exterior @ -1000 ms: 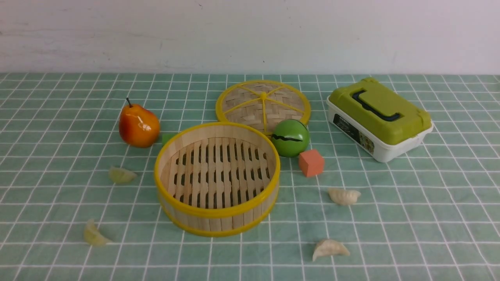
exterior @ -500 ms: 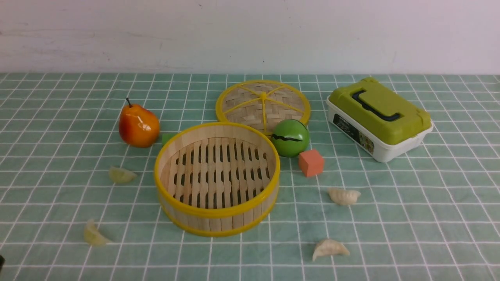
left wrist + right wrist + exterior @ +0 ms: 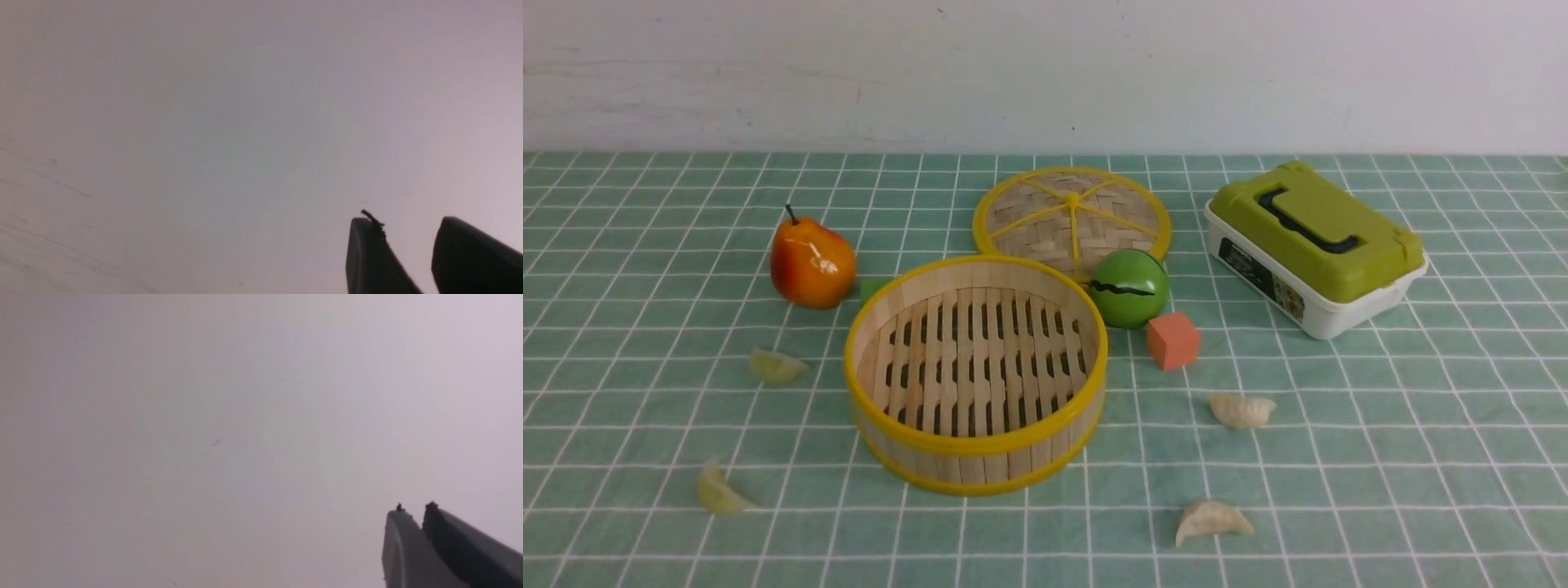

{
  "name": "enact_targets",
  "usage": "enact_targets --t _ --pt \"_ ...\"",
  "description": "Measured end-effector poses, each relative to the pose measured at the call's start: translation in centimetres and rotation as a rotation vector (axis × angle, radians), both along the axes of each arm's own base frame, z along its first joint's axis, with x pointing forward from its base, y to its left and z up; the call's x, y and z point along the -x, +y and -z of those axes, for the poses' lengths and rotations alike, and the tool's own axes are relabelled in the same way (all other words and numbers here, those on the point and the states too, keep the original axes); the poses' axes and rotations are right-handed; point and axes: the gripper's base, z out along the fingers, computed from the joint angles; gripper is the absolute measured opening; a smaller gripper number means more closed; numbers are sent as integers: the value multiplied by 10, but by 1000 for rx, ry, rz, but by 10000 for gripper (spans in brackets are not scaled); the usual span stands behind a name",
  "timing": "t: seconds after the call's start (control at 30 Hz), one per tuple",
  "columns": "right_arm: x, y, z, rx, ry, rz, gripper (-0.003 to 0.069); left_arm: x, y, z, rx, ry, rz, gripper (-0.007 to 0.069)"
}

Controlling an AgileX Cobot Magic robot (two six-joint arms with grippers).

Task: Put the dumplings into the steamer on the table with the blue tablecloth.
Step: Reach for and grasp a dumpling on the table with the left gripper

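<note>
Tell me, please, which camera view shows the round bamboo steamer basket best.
The front view: the round bamboo steamer basket with yellow rims sits whole and empty on the checked teal cloth. The wrist views show none of it, only a blank pale surface behind the left fingers and right fingers.

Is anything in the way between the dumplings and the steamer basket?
Nothing visible does. The left dumplings and right dumplings lie on bare cloth beside the open steamer; the orange cube sits off to the side.
</note>
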Motion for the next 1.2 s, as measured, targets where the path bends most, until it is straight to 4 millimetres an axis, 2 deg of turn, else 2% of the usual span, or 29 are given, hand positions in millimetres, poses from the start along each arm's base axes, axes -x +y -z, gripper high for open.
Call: enact_targets --t 0.03,0.1,0.2,0.3,0.33,0.4,0.47,0.5,0.67,0.83,0.93,0.97,1.03,1.07,1.2 --pt "1 0 -6 -8 11 -8 41 4 0 -18 7 -5 12 180" --pt "1 1 -24 8 31 -10 1 5 -1 -43 -18 33 9 114" --pt "-7 3 -45 76 137 6 -4 -8 -3 -81 -102 151 -21 -13" --pt "-24 4 -54 186 304 35 -4 -42 -5 -92 -141 310 -22 -14" --pt "-28 4 -53 194 328 35 -4 -45 -6 -92 -142 323 -21 -14" --pt "-52 3 -47 262 556 43 -4 -86 -8 -82 -118 530 11 -14" --pt "-61 3 -41 274 653 40 -4 -106 -10 -72 -100 677 32 -14" --pt "-75 2 -33 286 800 33 -4 -127 -12 -64 -82 842 55 -14" --pt "-98 8 -18 349 1144 -40 -4 -176 -18 -39 -95 1271 97 -14" --pt "-113 29 -9 476 1239 -186 -2 -217 -23 -6 -88 1554 141 -13" --pt "-118 42 -3 549 1248 -258 -2 -231 -25 17 -80 1660 150 8" --pt "-120 49 1 579 1251 -293 -2 -239 -25 32 -77 1715 151 45" --pt "-122 56 3 601 1244 -321 -2 -244 -25 45 -73 1750 149 91" --pt "-122 60 4 615 1242 -341 -1 -249 -26 55 -66 1775 145 148" --pt "-120 69 5 651 1229 -384 -1 -259 -25 73 -62 1796 131 328"
